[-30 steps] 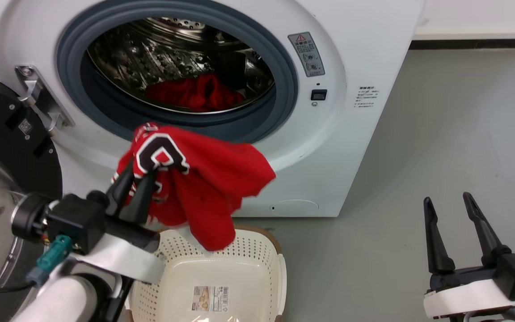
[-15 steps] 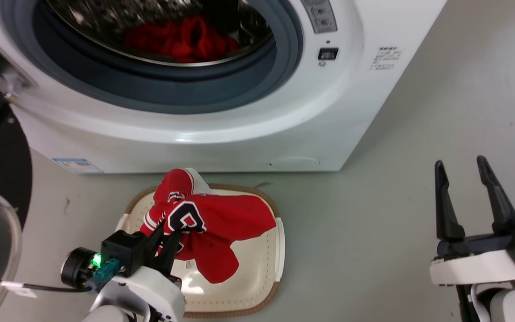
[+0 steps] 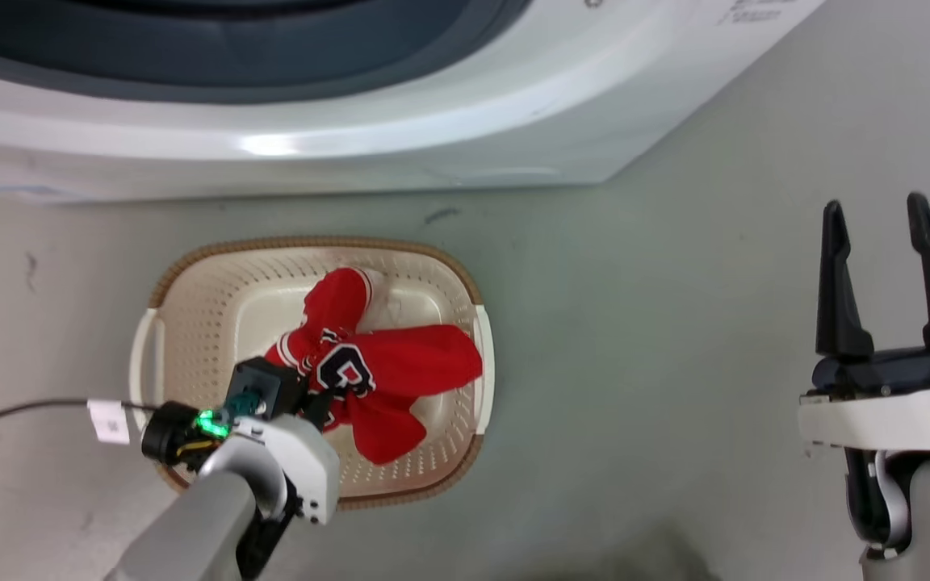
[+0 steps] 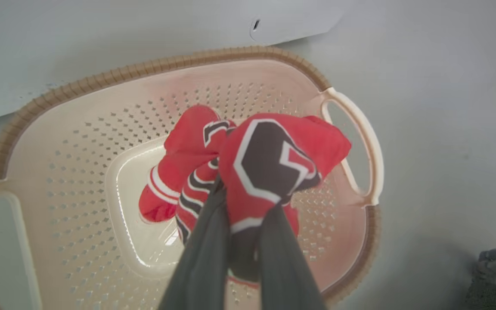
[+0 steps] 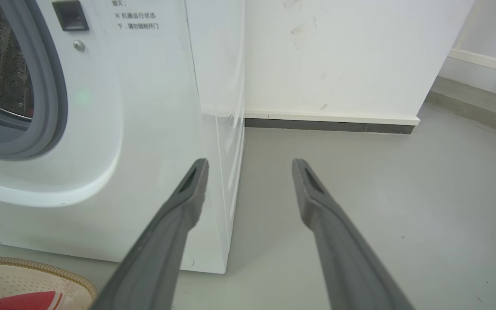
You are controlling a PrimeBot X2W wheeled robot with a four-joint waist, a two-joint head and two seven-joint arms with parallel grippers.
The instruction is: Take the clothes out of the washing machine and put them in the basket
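Noted washing machine (image 3: 352, 121) across top of head view, white front standing on grey floor (image 3: 634, 323). Found basket (image 3: 190, 307) upright on the floor just before the machine.

Recorded red jersey (image 3: 400, 371) bunched inside the basket; lower folds appeared to rest on the basket bottom, while the upper fold with the black-and-white number was held up.

Observed left end effector (image 4: 243, 215) clamped on that upper fold, over the basket interior. Observed right end effector (image 3: 875, 206) spread wide, holding nothing, well apart to the right over bare floor.

Judged step in hand to be deposit of the jersey in the basket, close to done. Judged next move to call for parting the left fingers, then lifting straight clear so no cloth drags over the rim. Could not tell from these views whether further clothes lay in the drum.
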